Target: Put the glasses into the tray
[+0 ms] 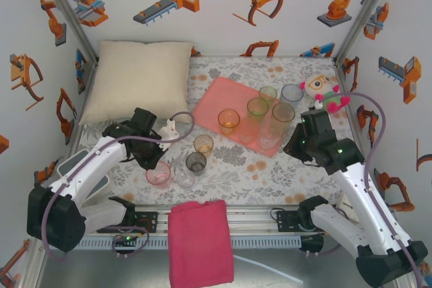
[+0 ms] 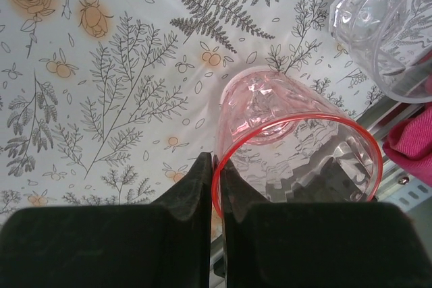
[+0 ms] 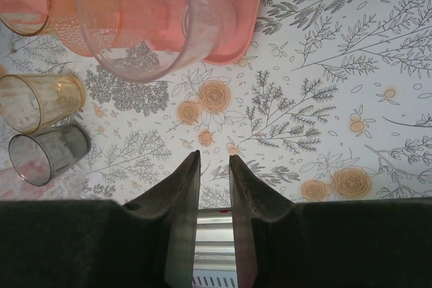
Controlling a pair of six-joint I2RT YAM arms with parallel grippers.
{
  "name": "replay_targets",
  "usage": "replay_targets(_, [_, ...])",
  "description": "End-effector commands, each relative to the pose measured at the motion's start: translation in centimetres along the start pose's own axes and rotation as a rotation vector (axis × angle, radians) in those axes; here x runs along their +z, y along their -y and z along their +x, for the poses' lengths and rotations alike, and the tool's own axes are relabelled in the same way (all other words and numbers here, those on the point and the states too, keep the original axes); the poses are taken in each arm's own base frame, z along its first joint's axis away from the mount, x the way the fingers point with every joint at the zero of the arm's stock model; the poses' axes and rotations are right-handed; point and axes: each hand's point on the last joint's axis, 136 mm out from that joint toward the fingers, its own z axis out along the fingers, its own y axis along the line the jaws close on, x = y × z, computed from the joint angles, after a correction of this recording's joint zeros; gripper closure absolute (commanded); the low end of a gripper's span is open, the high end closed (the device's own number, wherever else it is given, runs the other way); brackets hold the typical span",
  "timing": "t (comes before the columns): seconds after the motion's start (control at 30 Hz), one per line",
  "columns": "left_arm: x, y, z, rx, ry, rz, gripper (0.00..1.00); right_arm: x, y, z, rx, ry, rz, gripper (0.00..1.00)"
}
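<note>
Left arm reaches from its base up and in across the left side of the tabletop. Its wrist is tipped down, so the left gripper sits right at the pink glass. On the wrist camera the fingers are pinched tight on that glass's rim, one inside the mouth and one outside. The pink glass is close to the near edge, left of the middle, mouth up, so its long axis is pretty much vertical. Can't tell if its base is actually resting on the tablecloth. A clear glass is just beside it on the right.

Right arm bends in from the right edge. The right gripper hangs over bare tablecloth near the tray's near corner, fingers only a narrow slit apart, nothing between them. The tray lies slantwise in the far right half of the tabletop, with other glasses standing on it, mouths up.
</note>
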Motion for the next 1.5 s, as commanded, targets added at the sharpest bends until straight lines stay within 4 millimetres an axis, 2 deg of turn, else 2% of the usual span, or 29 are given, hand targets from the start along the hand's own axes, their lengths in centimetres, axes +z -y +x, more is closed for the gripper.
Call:
replay_targets(0.0, [-2.1, 0.1, -0.7, -0.009, 0.021, -0.009, 0.89, 0.0, 0.1, 0.1, -0.013, 0.008, 0.003, 0.73])
replay_targets(0.17, [-4.6, -0.2, -2.4, -0.029, 0.052, -0.018, 0.89, 0.0, 0.0, 0.1, -0.013, 0.005, 0.0, 0.73])
replay_targets(0.33, [-7.9, -1.3, -5.7, -0.042, 0.105, -0.042, 0.88, 0.1, 0.1, 0.1, -0.015, 0.005, 0.003, 0.73])
replay_targets(0.5, [-10.3, -3.3, -10.8, -0.028, 0.174, -0.061, 0.88, 0.2, 0.3, 0.3, -0.012, 0.006, 0.005, 0.73])
replay_targets(0.6, [-11.6, -4.9, -14.8, -0.019, 0.24, -0.077, 0.88, 0.1, 0.3, 0.4, -0.013, 0.004, 0.008, 0.73])
replay_targets(0.7, [-11.7, -6.5, -19.0, -0.006, 0.288, -0.081, 0.87, -0.2, 0.6, 0.3, -0.017, 0.011, 0.02, 0.73])
replay_targets(0.83, [-10.2, -8.2, -24.2, 0.018, 0.313, -0.077, 0.87, -0.7, 1.3, 0.3, -0.015, 0.023, 0.046, 0.73])
replay_targets(0.97, [-7.7, -9.8, -28.7, 0.021, 0.331, -0.066, 0.87, -1.3, 2.5, 0.6, -0.001, 0.037, 0.087, 0.73])
replay_targets(1.13, [-3.8, -11.2, -33.0, -0.013, 0.354, -0.039, 0.87, -1.1, 3.4, 1.6, 0.042, 0.042, 0.091, 0.73])
replay_targets(1.27, [-1.0, -11.5, -35.2, -0.021, 0.373, -0.03, 0.87, -1.2, 4.2, 2.2, 0.052, 0.043, 0.109, 0.73])
replay_targets(1.47, [1.9, -10.1, -36.9, -0.007, 0.392, -0.015, 0.87, -1.0, 4.7, 2.7, 0.063, 0.036, 0.121, 0.73])
